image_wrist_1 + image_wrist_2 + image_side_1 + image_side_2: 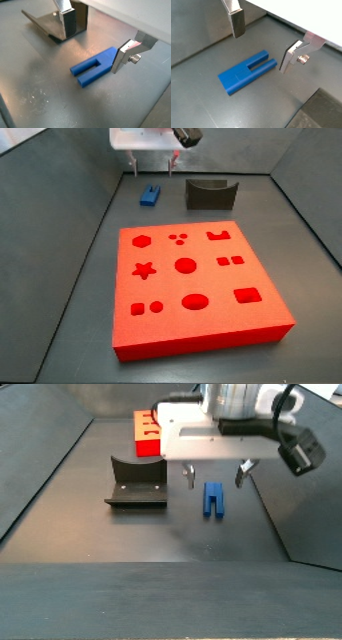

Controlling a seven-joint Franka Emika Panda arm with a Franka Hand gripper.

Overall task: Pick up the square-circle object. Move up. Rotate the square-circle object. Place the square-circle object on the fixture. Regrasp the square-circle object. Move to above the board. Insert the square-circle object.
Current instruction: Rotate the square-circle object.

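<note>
Under the open pincer [261, 42], square-circle object [246, 72]

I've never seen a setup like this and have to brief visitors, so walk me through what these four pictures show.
This is a robot arm whose gripper has two flat silver fingers.

Two pictures come from cameras on the arm's wrist, looking down past the fingers. Two come from cameras fixed beside the work surface.

On the grey floor lie three things: the square-circle object, a small blue slotted block; the fixture, a dark holder; and the board, a big red slab with shape-cut recesses.

Nothing is held. In both wrist views the gripper hangs open above one end of the blue block, one finger on each side, not gripping it.
</note>
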